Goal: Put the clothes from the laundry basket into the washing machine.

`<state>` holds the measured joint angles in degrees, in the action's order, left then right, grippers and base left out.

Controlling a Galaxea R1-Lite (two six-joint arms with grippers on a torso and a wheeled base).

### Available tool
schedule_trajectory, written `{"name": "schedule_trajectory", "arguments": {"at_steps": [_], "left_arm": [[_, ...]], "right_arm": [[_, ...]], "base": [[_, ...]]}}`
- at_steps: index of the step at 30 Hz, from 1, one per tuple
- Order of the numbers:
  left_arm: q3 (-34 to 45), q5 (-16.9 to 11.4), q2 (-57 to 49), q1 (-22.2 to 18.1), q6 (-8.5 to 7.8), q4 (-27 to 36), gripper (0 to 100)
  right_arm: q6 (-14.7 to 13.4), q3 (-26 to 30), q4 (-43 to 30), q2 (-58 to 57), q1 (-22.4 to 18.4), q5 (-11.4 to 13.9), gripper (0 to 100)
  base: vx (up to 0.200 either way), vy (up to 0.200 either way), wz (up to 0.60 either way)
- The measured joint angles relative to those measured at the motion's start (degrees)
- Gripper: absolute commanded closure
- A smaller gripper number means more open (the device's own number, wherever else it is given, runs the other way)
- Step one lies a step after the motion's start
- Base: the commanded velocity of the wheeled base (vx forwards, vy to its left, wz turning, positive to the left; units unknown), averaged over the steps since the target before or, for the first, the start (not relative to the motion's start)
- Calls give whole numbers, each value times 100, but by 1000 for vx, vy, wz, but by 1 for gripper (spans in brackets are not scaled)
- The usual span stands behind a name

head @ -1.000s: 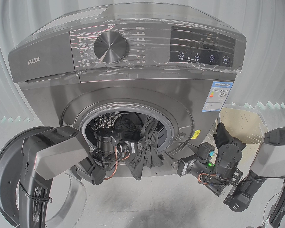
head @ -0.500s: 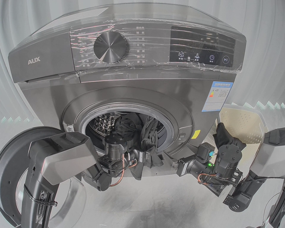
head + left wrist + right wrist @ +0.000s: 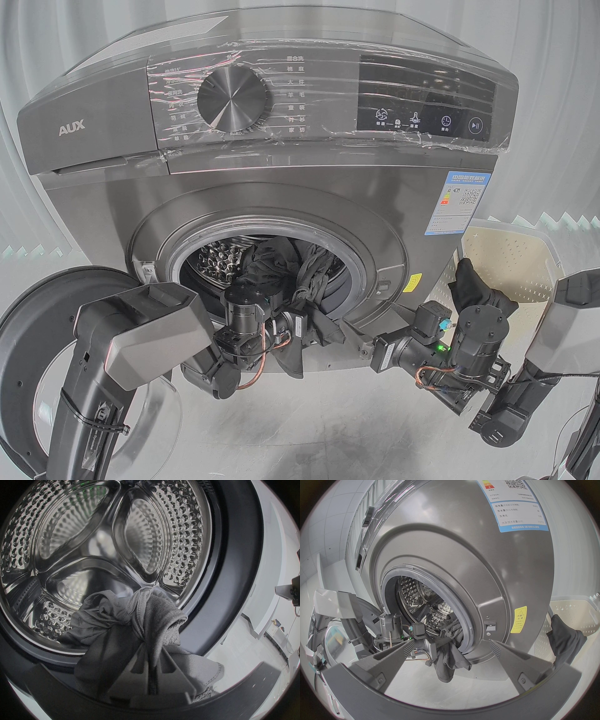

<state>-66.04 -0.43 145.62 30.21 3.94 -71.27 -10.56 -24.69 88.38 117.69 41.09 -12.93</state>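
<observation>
A dark grey garment (image 3: 284,265) lies bunched across the lower lip of the washing machine's (image 3: 300,206) round opening, partly inside the steel drum (image 3: 93,542) and partly hanging down the front. My left gripper (image 3: 310,327) is at that lip, shut on the garment (image 3: 125,627). My right gripper (image 3: 365,351) stands open and holds nothing, low in front of the machine to the right of the opening. In the right wrist view its fingers (image 3: 393,655) are spread wide. A second dark garment (image 3: 469,287) drapes over the rim of the cream laundry basket (image 3: 519,256).
The machine's round door (image 3: 37,337) is swung open at the left, behind my left arm. The basket stands right of the machine, close to my right arm. Pale floor (image 3: 325,425) lies below the opening.
My left arm has moved right and down to the garment, and its gripper has closed on the cloth. The right arm has not moved.
</observation>
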Motion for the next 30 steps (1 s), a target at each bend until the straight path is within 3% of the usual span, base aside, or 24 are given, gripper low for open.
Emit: {"name": "schedule_trajectory", "arguments": {"at_steps": [8, 15, 16, 22, 30], "left_arm": [[-571, 300, 13, -369, 9, -17, 100], [-837, 366, -33, -645, 9, 0, 100], [-835, 364, -46, -653, 9, -1, 0], [-745, 351, -124, -631, 11, -4, 0], [-20, 232, -356, -350, -2, 22, 0]], "right_arm": [[0, -1, 2, 0, 2, -1, 0], [-9, -1, 2, 0, 2, -6, 0], [-13, -1, 2, 0, 2, -6, 0], [-17, -1, 9, 26, 2, 2, 0], [-17, -1, 11, 43, 2, 0, 0]], "base": [[0, 0, 0], [0, 0, 0], [0, 0, 0], [0, 0, 0], [0, 0, 0]]}}
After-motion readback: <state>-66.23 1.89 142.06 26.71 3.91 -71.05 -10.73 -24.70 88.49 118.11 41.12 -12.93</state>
